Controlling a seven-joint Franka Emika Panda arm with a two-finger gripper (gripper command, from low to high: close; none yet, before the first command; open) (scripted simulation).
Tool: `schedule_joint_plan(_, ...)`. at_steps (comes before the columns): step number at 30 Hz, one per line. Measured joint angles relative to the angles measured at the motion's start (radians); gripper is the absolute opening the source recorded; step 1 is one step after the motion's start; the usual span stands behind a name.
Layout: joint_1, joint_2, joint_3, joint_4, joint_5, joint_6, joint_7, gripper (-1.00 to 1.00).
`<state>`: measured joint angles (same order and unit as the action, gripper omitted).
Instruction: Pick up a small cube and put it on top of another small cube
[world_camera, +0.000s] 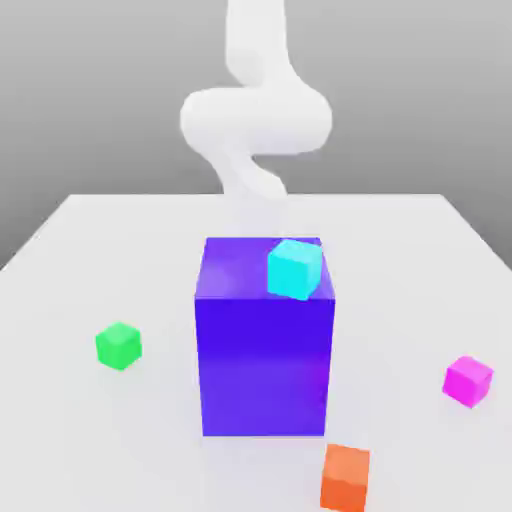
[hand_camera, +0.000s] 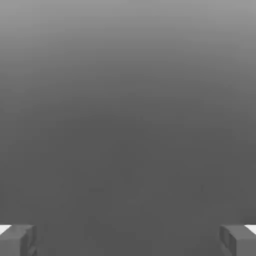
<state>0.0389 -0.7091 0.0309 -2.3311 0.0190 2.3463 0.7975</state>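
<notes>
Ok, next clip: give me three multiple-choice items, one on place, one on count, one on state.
1. Where does the cyan cube sit?
A. on the big purple block
B. on the table
C. on the orange cube

2. How many small cubes rest directly on the table?
A. one
B. three
C. five

3. How is the gripper?
A. shut on the pink cube
B. open, empty
C. shut on the green cube

Answers: 1 A, it rests on the block's top. 2 B, green, pink, orange. 3 B, fingers stand wide apart, nothing between.

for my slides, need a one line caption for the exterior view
Magenta cube and green cube flank a purple block topped by a cyan cube.
</notes>
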Motion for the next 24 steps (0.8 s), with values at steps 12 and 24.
schedule_joint_plan(12,0.173,0.435,0.202,-0.150,0.035,0.224,0.030,0.00)
schedule_joint_plan(24,0.393,0.887,0.307,-0.284,-0.198,0.446,0.249,0.00)
